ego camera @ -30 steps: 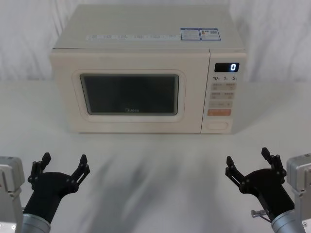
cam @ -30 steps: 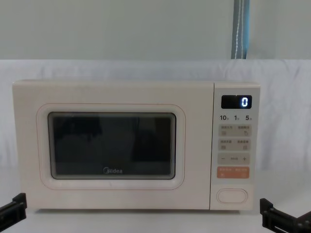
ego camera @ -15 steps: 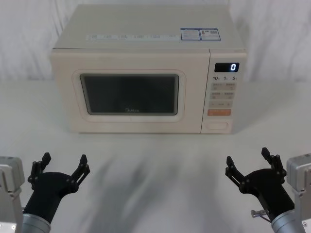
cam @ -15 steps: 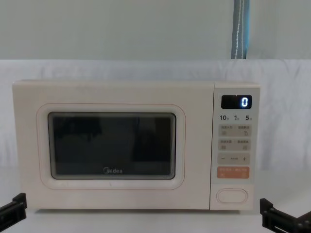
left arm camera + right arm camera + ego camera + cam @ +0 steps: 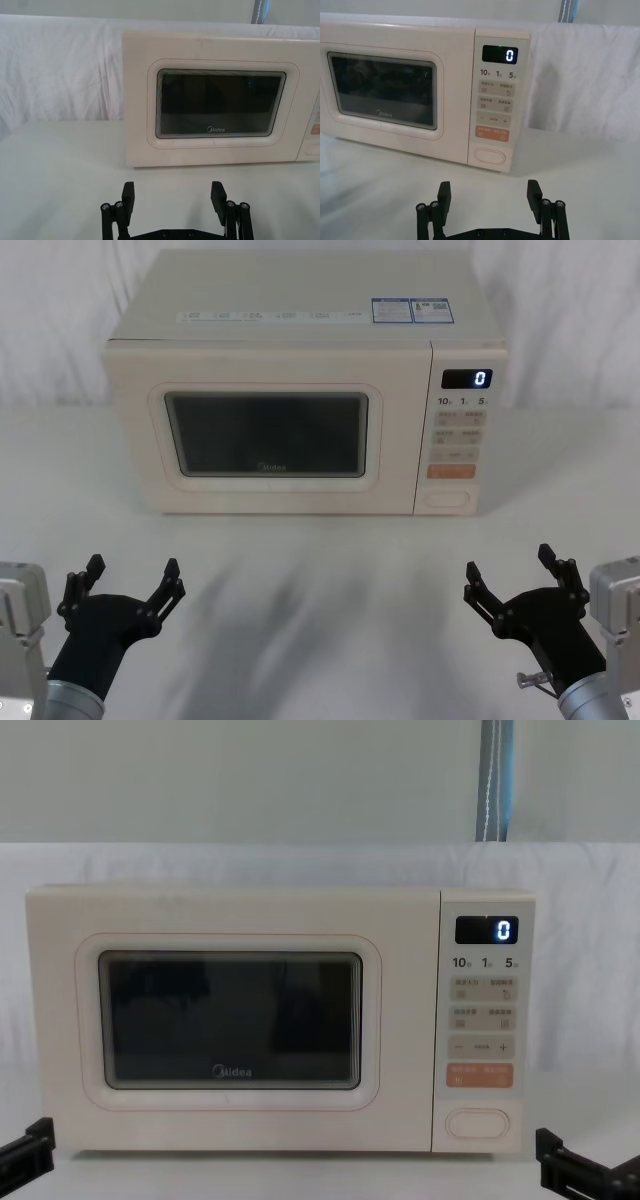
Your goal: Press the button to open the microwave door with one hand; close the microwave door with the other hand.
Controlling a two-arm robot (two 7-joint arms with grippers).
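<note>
the microwave (image 5: 300, 390) sits at the back of the worktop (image 5: 320, 570), door (image 5: 270, 430) shut. it looks heavy and rigid; the button (image 5: 447, 500), low on the key panel, wants a firm fingertip push. left tool (image 5: 122, 590) and right tool (image 5: 520, 582) hover open and empty, well short. nothing differs from the earlier frames.

My head camera looks down on the microwave (image 5: 305, 385); chest faces it level; both wrist cameras share its front.
</note>
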